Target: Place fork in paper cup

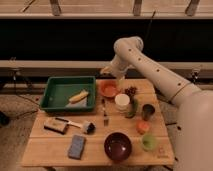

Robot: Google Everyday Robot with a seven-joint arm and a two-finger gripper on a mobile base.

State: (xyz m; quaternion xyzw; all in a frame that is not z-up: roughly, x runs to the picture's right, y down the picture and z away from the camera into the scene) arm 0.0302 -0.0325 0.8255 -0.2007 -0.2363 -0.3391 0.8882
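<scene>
1. In the camera view, the gripper is hanging at the far edge of the wooden table, over the back rim of the orange bowl. Its pincer is standing apart and is gripping nothing.
2. The arm is reaching in from 4 o'clock, bending at the elbow and pointing down toward the bowl.
3. The fork is lying flat on the table at about 8 o'clock from the paper cup. It is near the cup but not touching it, with its dark handle pointing toward 12 o'clock and its tines toward 6 o'clock.
4. The paper cup is standing upright near the table's middle, at about 5 o'clock from the orange bowl, with the gripper at about 11 o'clock from it.
5. The green tray is sitting at 9 o'clock from the bowl.
6. The brush is lying at about 8 o'clock from the fork, well apart from the gripper.
7. The dark metallic cup is standing at about 4 o'clock from the paper cup, and the small green cup at 6 o'clock from the metallic one.
</scene>
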